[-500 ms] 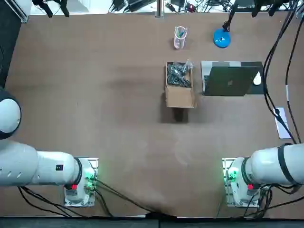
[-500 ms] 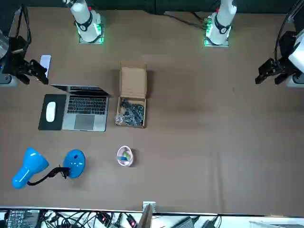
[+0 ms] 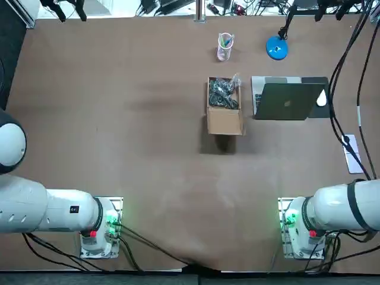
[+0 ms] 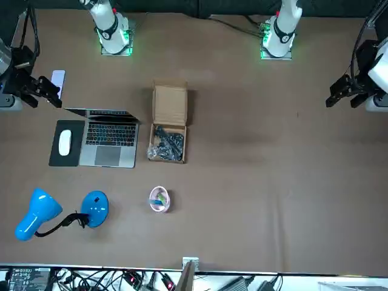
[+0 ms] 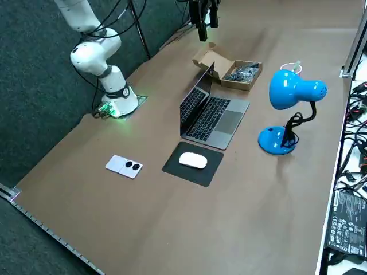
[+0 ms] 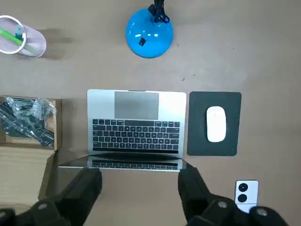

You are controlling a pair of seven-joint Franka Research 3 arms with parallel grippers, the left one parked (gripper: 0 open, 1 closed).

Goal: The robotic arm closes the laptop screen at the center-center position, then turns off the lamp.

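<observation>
A silver laptop (image 4: 109, 136) stands open on the table, screen upright, keyboard facing the lamp side; the wrist view shows its keyboard (image 6: 136, 129). A blue desk lamp (image 4: 36, 212) stands beyond it on a round blue base (image 6: 149, 32). From these views I cannot tell whether it is lit. My right gripper (image 6: 139, 176) hangs open high above the laptop's screen edge, its dark fingers (image 6: 89, 181) spread narrower than the screen and touching nothing. In the front view the right gripper (image 4: 39, 90) shows at the table's left edge.
A cardboard box (image 4: 168, 103) holding bagged dark parts sits beside the laptop. A white mouse (image 4: 64, 142) lies on a black pad. A small white device (image 4: 57, 77) lies near the table edge. A clear cup (image 4: 159, 199) with pens stands near the lamp.
</observation>
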